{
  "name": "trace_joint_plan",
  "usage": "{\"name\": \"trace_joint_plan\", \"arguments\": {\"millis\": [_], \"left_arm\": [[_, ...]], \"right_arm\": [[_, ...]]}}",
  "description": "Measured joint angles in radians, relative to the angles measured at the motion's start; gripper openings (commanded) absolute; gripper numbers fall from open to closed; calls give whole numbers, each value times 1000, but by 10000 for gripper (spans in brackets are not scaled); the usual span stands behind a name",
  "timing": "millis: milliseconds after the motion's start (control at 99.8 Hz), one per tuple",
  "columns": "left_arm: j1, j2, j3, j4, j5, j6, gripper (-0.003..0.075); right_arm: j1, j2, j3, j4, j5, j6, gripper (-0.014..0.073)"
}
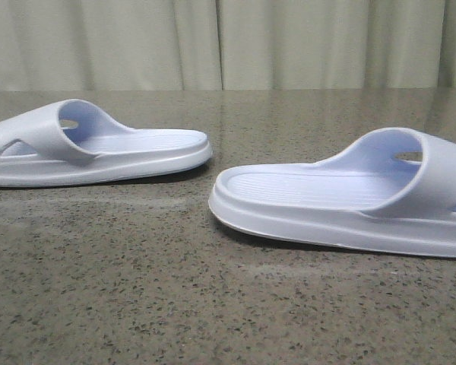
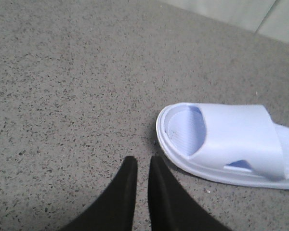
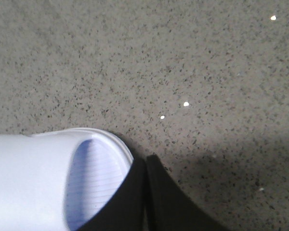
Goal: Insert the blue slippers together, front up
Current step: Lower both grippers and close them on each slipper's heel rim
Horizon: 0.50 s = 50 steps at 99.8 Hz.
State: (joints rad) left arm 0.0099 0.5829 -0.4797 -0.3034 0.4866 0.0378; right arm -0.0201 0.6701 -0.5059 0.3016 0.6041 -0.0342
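While both slippers are lying flat and well apart on the speckled surface, nothing of the joining is done yet. The nearer slipper, at four o'clock, is lying crosswise, heel end pointing nine o'clock. The farther slipper, at ten o'clock, is pointing its heel toward three. The left hand and right hand are hovering pinched together, gripping nothing.

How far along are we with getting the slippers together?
Nothing looks done yet: the left slipper and right slipper lie apart on the table, soles down. Neither is held; the left gripper and right gripper are shut, each beside a slipper's toe end. Grasping, joining and standing them front up remain.
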Motion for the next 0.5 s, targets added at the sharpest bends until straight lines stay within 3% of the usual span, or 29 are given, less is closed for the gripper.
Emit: {"name": "trace_joint_plan", "arguments": {"millis": [110,241,331,501], "left_arm": [[0,54,-28,-40,52,95,102],[0,83,-33,-186,70,238,305],[0,97,-33,-293,72,328,400],[0,122,-33,-371,80,375,404]], "right_arm": [[0,18,-25,0,50,-27,114],[0,20,-31,0,83,-34,298],[0,20,-31,0,97,-36,297],[0,30,-31,13,108,-43,297]]}}
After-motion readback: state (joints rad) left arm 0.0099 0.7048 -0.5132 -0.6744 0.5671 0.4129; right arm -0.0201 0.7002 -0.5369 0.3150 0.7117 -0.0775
